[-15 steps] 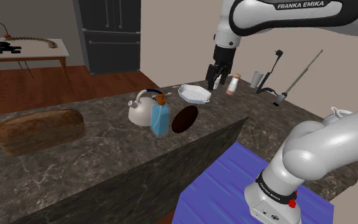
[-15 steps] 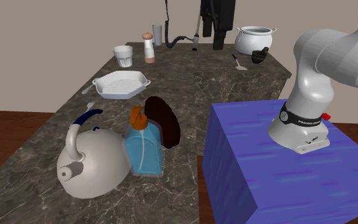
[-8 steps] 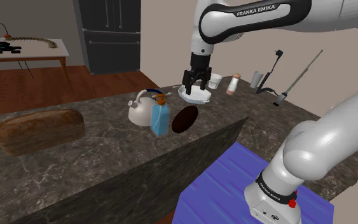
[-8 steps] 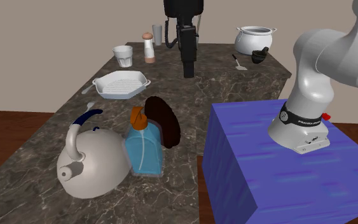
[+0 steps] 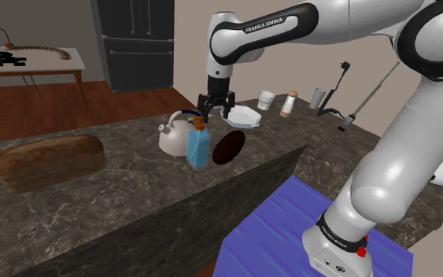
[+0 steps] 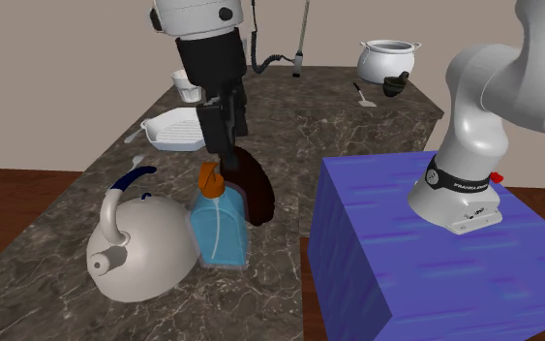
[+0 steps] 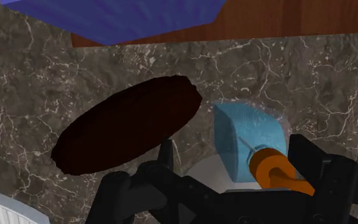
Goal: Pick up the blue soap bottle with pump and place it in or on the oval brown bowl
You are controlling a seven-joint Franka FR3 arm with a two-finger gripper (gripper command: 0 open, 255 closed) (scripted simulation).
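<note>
Poised just above the orange pump (image 5: 200,123), my end effector (image 5: 215,114) hangs over the blue soap bottle (image 5: 198,148), which stands upright on the bench (image 5: 133,189). In the shoulder view the brown bowl (image 5: 229,147) lies at 3 o'clock of the bottle, just beside it and seemingly tipped up on its rim. A white kettle (image 5: 172,138) crowds the bottle at 9 o'clock, and a white grill dish (image 5: 243,118) sits at 1 o'clock.

The main risk, as I judge it, is my alignment. In the wrist view the pump (image 7: 273,168) sits nearer one finger than the other, so a straight descent could land a fingertip on the spout and tip the bottle (image 7: 247,143) into the bowl (image 7: 126,124) or the kettle. The bowl, if it really balances on edge, may flop or roll at a nudge. Closing on the thin pump neck instead of the body could also let the bottle swing or slip.

My fingers stand wide apart, straddling the pump. They hold nothing, and I see no contact with the bottle yet.
</note>
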